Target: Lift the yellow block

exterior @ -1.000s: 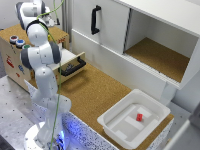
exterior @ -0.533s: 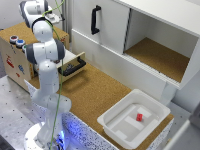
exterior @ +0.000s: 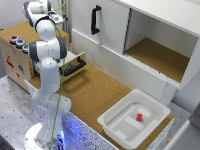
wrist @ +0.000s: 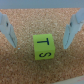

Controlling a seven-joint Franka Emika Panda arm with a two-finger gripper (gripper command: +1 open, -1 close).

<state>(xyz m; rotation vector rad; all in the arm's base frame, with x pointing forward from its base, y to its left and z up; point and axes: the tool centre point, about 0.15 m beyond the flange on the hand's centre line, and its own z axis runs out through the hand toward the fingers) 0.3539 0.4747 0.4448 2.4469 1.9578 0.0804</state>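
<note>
Cork desk (wrist: 20, 12) under small bright yellow lettered cube (wrist: 42, 47); pincer (wrist: 39, 31) spread wide, straddling it. Closing and lifting remain.

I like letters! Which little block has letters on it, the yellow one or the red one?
The yellow block, between the open claw fingers, shows black letters. The red block in the white bin looks plain.

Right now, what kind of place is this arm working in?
Probably a robotics lab test bench, not a real kitchen: a white arm on a cork-topped counter, a mock white cabinet with a black handle, and a white bin holding a small red block.
</note>
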